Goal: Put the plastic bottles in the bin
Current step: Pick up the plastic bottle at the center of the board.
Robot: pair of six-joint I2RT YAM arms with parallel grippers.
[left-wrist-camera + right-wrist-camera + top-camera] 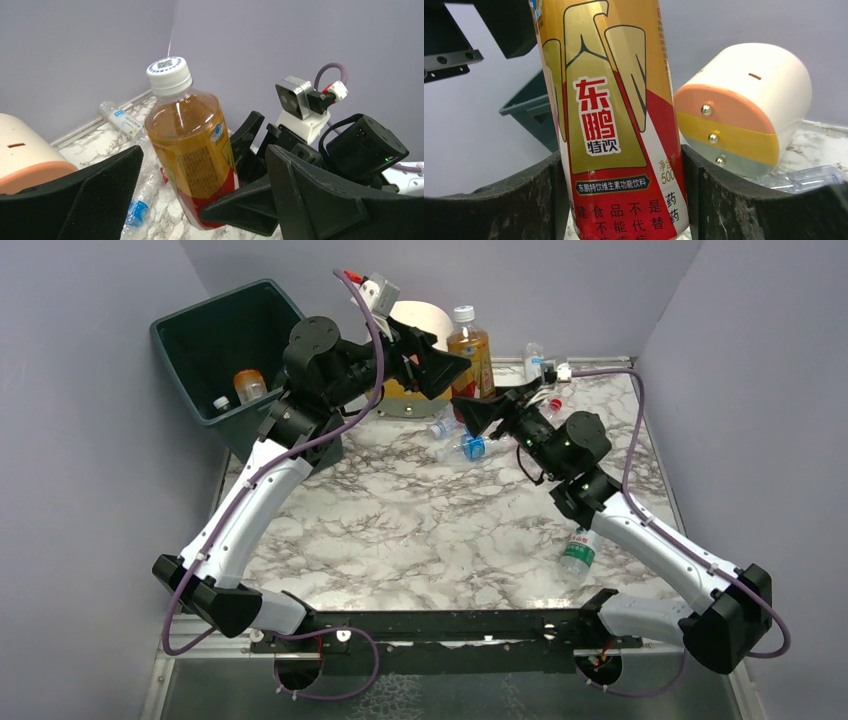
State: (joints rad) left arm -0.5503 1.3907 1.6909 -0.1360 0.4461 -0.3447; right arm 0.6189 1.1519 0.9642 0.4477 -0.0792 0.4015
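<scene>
An orange bottle (471, 358) with a white cap and a red and gold label is held up above the back of the marble table. My right gripper (480, 412) is shut on its lower part, with a finger pressed on each side in the right wrist view (624, 200). My left gripper (445, 365) is open and empty just left of that bottle; the bottle (192, 150) shows between its spread fingers. The dark green bin (215, 335) stands at the back left and holds an orange bottle (250, 386) and another with a white cap (221, 402). Clear bottles (455, 443) lie near the right gripper.
The round cream, orange and yellow drawer unit (425, 318) stands behind the held bottle, also in the right wrist view (744, 105). A clear bottle (535, 360) lies by the back wall. A green-labelled bottle (579, 552) lies beside the right arm. Grey walls close three sides.
</scene>
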